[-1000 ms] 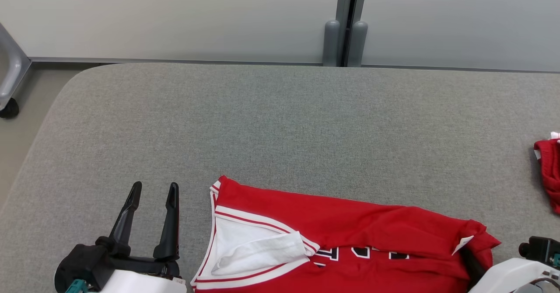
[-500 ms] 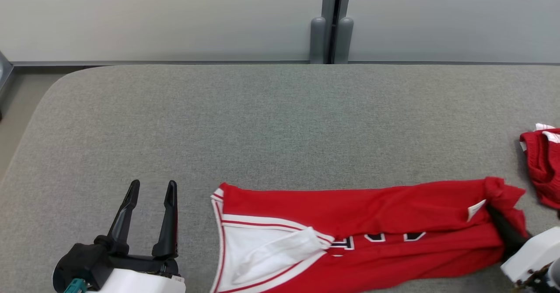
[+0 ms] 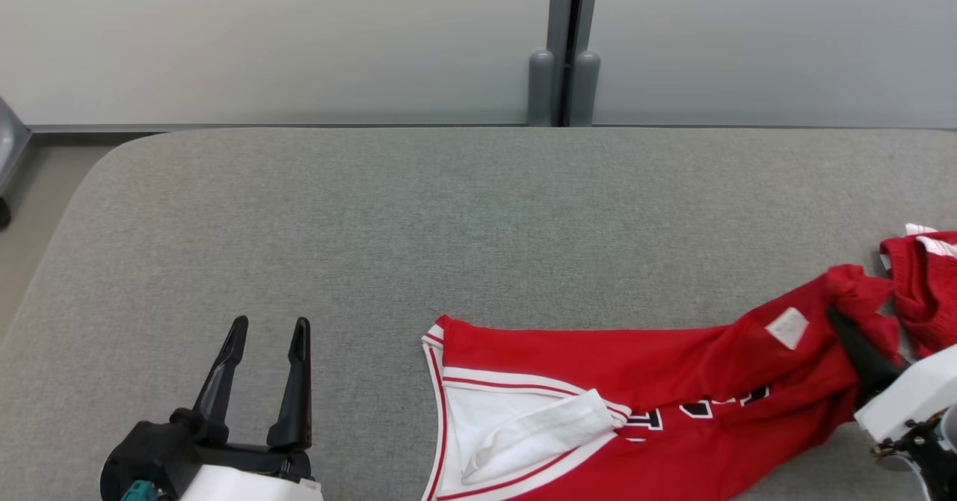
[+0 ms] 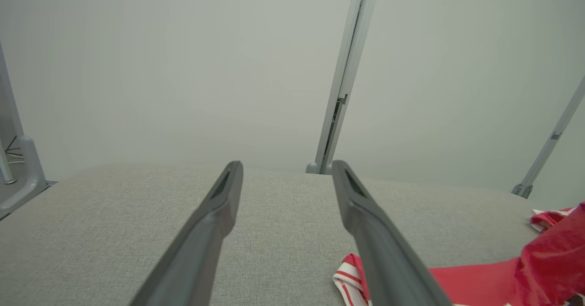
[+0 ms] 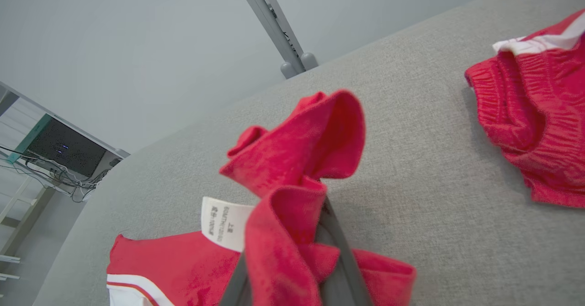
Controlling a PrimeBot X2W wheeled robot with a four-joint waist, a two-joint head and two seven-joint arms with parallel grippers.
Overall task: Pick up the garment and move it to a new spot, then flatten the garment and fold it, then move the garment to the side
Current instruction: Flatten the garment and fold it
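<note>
The garment (image 3: 673, 366) is a red jersey with white trim and dark letters, lying stretched across the near right of the grey table (image 3: 448, 224). My right gripper (image 3: 841, 323) is shut on its right end, which is bunched and lifted off the table. The right wrist view shows red cloth (image 5: 292, 169) folded over the dark fingers (image 5: 343, 260), with a white label (image 5: 224, 224) beside them. My left gripper (image 3: 270, 325) stands open at the lower left, apart from the jersey's left corner (image 4: 352, 274), with nothing between its fingers (image 4: 365, 224).
A second red piece of clothing (image 3: 927, 292) with white trim lies at the table's right edge, just beyond the held end. Grey panels with a post (image 3: 564, 82) stand behind the table. The table's rounded left corner (image 3: 97, 179) drops to the floor.
My right gripper stayed shut and drew the garment's right end up and rightward, toward the other red piece. The whole jersey slid right, away from the still left gripper. The camera shifted slightly.
</note>
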